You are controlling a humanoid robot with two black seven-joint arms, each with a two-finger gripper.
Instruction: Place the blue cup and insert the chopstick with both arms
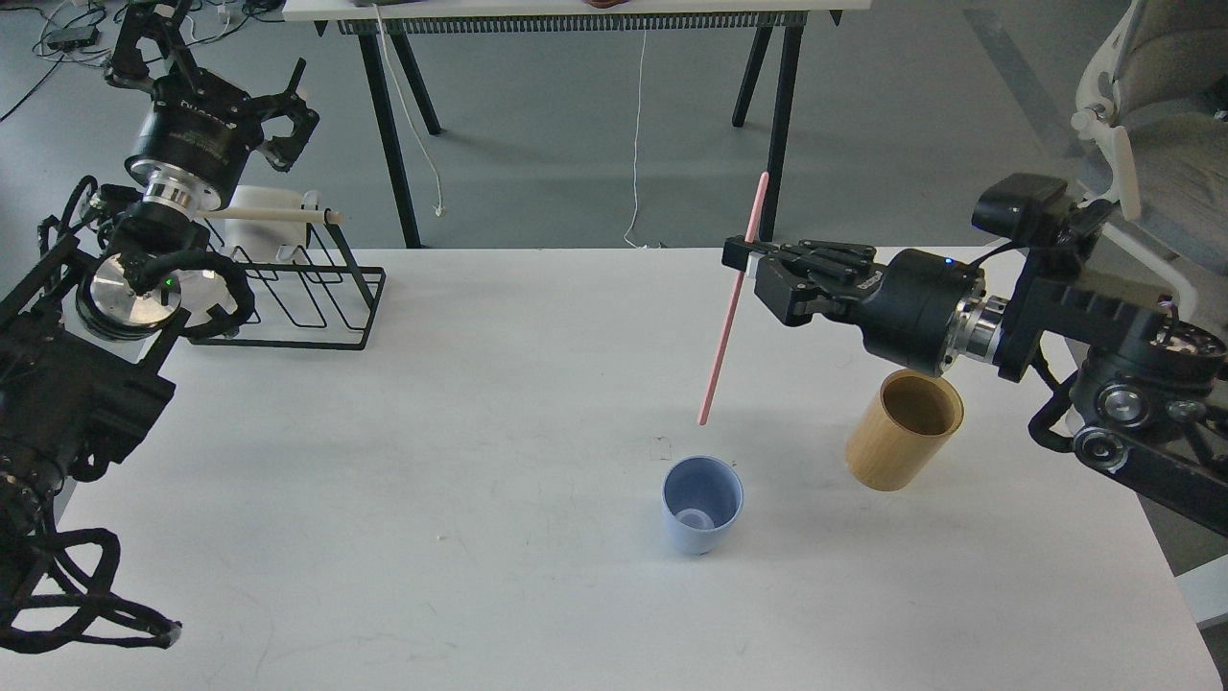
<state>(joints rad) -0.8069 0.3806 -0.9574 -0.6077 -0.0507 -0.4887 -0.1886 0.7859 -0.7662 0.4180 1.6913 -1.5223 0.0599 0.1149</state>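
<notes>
The pale blue cup (701, 504) stands upright and empty on the white table (480, 499), right of centre. My right gripper (743, 256) is shut on the pink chopstick (727, 321), which hangs nearly upright in the air. Its lower tip is a little above and behind the cup's rim, not inside it. My left gripper (230, 82) is raised at the far left, above the black wire rack; its fingers look spread and hold nothing.
A tan bamboo cylinder (903, 429) stands empty to the right of the blue cup, under my right arm. The black wire rack (307, 297) with a pale wooden rod (283, 216) sits at the table's back left. An office chair (1151, 115) is at the far right.
</notes>
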